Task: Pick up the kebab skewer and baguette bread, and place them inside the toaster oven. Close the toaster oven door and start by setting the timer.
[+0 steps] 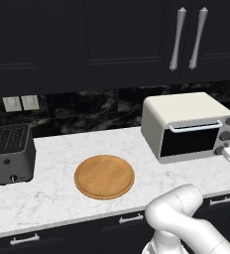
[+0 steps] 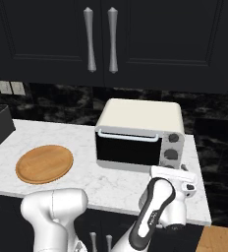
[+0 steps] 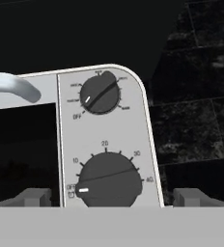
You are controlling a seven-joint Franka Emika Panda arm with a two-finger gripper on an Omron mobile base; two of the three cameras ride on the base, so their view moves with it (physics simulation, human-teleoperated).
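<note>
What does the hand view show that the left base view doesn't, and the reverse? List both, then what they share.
Hand view, close up: dial markings, with the timer knob pointing at OFF on a scale running to 40, and the upper knob with its own labels.

Left base view, wide: the slot toaster, wooden plate, counter, wall outlets and cabinet handles.

Shared: the oven, its door handle and the knobs.
</note>
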